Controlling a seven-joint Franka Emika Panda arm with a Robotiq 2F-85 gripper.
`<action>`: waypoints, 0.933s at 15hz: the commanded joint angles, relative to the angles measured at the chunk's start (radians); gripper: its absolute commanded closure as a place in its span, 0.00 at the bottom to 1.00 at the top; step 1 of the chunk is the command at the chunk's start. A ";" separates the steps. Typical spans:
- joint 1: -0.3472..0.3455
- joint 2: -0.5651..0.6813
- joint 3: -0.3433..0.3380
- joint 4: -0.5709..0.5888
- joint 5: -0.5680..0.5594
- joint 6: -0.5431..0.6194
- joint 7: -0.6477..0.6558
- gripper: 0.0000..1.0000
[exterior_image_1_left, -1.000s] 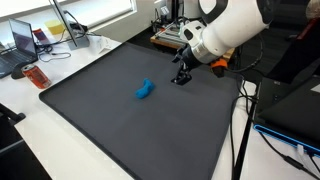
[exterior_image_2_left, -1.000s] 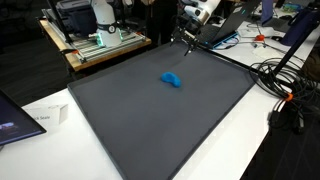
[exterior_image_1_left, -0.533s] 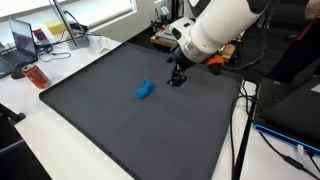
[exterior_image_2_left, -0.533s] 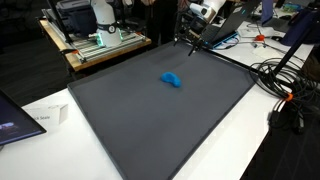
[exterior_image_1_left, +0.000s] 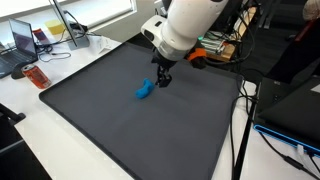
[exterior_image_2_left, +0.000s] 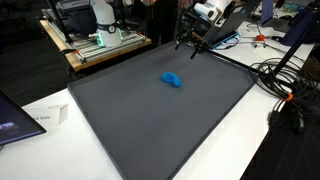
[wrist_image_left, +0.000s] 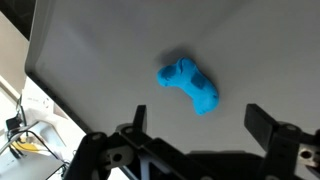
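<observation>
**A:** What's at the far left in an exterior view?

**B:** An open dark laptop (exterior_image_1_left: 22, 40) on the white tabletop (exterior_image_1_left: 50, 140). Near it is a small orange-red can (exterior_image_1_left: 36, 76), just off a corner of the large dark grey rectangular mat (exterior_image_1_left: 120, 130).

**A:** And further right, on the mat?

**B:** A small bright blue lumpy object (exterior_image_1_left: 144, 91) lies on the mat's far half, with bare mat all around it. Nothing touches it.

**A:** Where's the arm?

**B:** The black two-fingered gripper (exterior_image_1_left: 160, 82) on the white arm hangs just to the right of the blue object, pointing down and raised off the mat.

**A:** Are the fingers spread or closed?

**B:** Spread wide. In the wrist view the two dark fingers (wrist_image_left: 262, 122) stand far apart at the bottom of the picture with only mat between them. The blue object lies beyond them near the middle of that view, not between the tips.

**A:** Anything past the mat's right edge?

**B:** Loose black cables (exterior_image_1_left: 245, 100) trail over the white tabletop there.
</observation>
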 joint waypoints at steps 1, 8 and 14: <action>-0.028 0.021 -0.016 0.050 0.047 0.019 -0.163 0.00; -0.089 0.049 -0.047 0.131 0.151 0.002 -0.434 0.00; -0.140 0.083 -0.056 0.186 0.289 0.000 -0.656 0.00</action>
